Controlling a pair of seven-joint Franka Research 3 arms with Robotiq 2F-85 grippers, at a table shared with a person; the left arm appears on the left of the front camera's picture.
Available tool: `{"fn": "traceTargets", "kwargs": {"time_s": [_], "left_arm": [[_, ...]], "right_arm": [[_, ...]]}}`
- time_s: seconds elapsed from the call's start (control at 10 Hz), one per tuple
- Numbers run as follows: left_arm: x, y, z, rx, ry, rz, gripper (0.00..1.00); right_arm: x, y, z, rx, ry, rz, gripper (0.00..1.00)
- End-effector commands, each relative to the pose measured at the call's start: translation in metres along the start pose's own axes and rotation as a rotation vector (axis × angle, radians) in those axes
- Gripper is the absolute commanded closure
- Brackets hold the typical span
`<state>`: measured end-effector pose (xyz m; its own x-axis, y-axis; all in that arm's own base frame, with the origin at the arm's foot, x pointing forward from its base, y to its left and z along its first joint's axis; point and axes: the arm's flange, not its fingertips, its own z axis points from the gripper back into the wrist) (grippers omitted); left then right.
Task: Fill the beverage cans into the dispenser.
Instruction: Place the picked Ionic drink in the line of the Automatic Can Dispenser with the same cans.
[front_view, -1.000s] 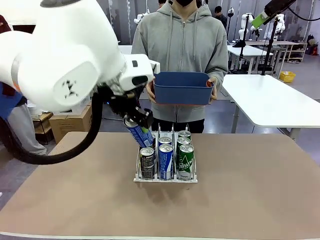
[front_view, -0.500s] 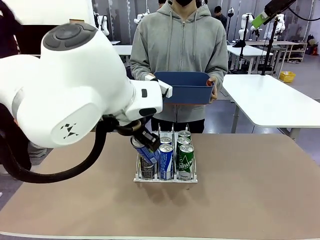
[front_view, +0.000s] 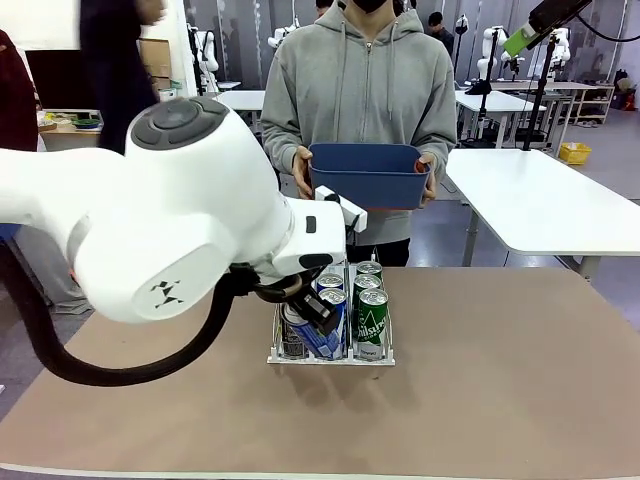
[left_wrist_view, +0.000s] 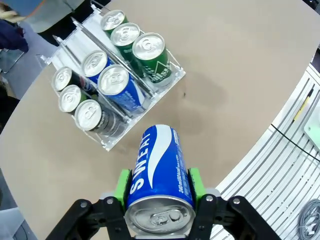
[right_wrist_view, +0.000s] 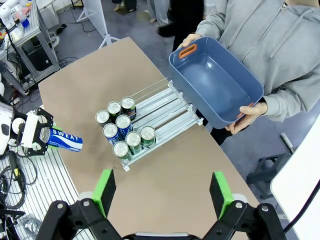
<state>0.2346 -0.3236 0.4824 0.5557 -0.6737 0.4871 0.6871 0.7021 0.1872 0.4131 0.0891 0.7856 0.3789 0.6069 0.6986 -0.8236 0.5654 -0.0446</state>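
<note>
My left gripper (front_view: 310, 312) is shut on a blue-and-white beverage can (front_view: 326, 341), held tilted in front of the dispenser (front_view: 330, 360). The left wrist view shows this can (left_wrist_view: 159, 170) lengthwise between the green pads (left_wrist_view: 121, 184), its silver top toward the camera, with the dispenser (left_wrist_view: 75, 36) beyond it. Three green cans (left_wrist_view: 148, 48), two blue-and-white cans (left_wrist_view: 116, 81) and three black cans (left_wrist_view: 89, 113) stand in the three lanes. My right gripper (right_wrist_view: 162, 192) is open and high above the table, looking down on the dispenser (right_wrist_view: 170, 107) and the held can (right_wrist_view: 64, 140).
A person at the far side holds a dark blue tub (front_view: 365, 176), which is empty inside (right_wrist_view: 215, 82). The back halves of the dispenser's lanes are free. Bare brown tabletop (front_view: 500, 380) lies to the right of the dispenser.
My left arm has swung down and to the right, carrying the can lower, still in front of the dispenser. The right gripper has stayed open.
</note>
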Motion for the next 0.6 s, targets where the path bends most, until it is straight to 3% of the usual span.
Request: {"fn": "traceTargets", "kwargs": {"time_s": [0.0,0.1,0.2,0.5], "left_arm": [[0.007,0.004,-0.016,-0.045,-0.027,-0.023,0.43],[0.01,0.006,-0.019,-0.083,-0.045,-0.032,0.43],[0.001,-0.001,-0.011,-0.014,0.001,-0.005,0.43],[0.003,0.0,-0.021,-0.032,0.002,-0.012,0.43]], "right_arm": [[-0.002,0.002,0.0,0.003,0.005,0.005,0.0],[-0.002,0.002,0.0,0.003,0.005,0.005,0.0],[-0.002,0.002,0.0,0.003,0.005,0.005,0.0],[-0.002,0.002,0.0,0.003,0.005,0.005,0.0]]}}
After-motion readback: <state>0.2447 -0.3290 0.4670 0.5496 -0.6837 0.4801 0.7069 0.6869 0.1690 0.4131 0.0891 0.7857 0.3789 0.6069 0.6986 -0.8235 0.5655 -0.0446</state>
